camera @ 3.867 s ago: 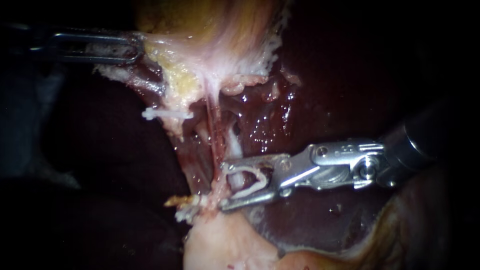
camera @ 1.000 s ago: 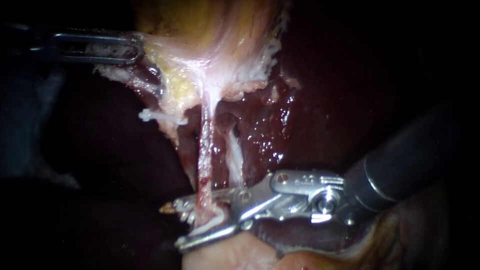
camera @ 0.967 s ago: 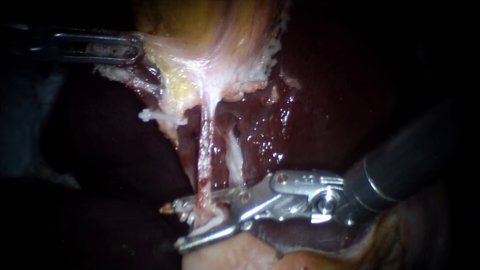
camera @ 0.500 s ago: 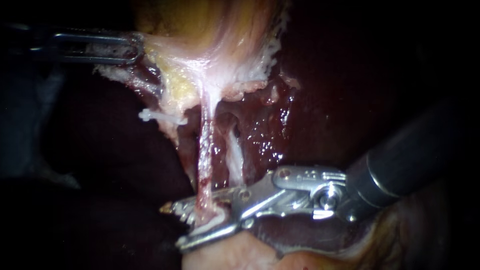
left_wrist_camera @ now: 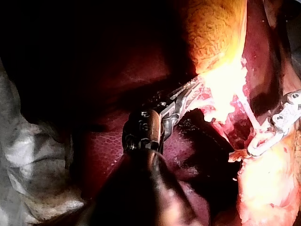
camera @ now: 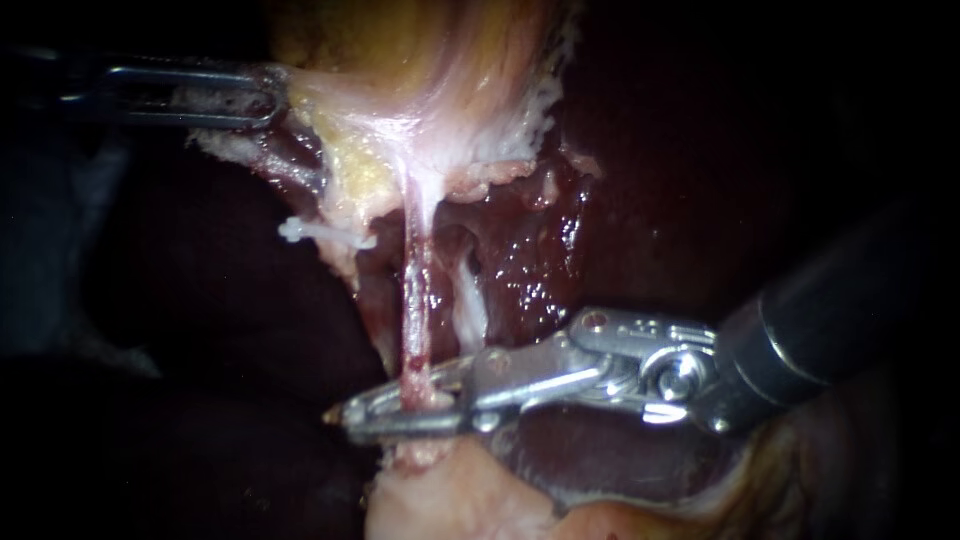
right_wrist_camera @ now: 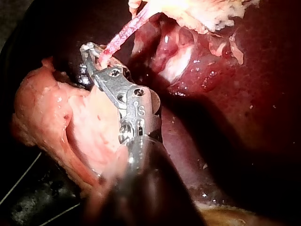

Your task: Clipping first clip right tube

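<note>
Tube (camera: 415, 300), pink and taut, runs from the gallbladder (camera: 420, 50) at 12 o'clock down toward 6. The tube's lower end sits between the open jaws of the right instrument (camera: 350, 418), whose shaft enters from 3 o'clock. At 10 o'clock the left instrument (camera: 272, 97) grips the gallbladder's edge. A white clip (camera: 325, 233) sits at the tube's 9 o'clock.

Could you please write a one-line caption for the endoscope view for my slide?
Endoscope view: right instrument open around the pink tube; left instrument holding the gallbladder.
</note>
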Tool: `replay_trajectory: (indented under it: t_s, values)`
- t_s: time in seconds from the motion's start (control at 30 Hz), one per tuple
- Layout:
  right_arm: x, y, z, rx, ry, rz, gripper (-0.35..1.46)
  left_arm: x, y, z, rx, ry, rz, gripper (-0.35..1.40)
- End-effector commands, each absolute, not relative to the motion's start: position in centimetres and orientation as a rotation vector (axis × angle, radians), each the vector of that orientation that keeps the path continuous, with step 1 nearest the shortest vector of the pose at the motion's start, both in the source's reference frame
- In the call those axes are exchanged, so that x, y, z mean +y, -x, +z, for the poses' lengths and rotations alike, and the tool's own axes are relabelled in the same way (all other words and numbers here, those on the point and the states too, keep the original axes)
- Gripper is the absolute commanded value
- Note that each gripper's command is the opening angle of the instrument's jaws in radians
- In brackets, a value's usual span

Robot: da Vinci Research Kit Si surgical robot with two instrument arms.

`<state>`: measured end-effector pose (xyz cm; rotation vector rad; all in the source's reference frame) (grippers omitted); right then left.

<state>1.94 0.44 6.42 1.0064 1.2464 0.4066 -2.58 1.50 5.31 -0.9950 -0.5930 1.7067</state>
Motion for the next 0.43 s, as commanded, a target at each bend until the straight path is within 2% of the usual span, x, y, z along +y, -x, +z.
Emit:
replay_trajectory:
  t_s: [0.03, 0.43]
  values:
    - [0.43, -1.94, 6.44, 1.248, -1.009, 0.400, -0.35, 1.49, 2.58, 5.31, -0.593, 0.995, 1.707, -0.35]
    - [0.42, -1.93, 6.46, 1.239, -1.015, 0.407, -0.35, 1.50, 2.58, 5.31, -0.593, 0.995, 1.707, -0.35]
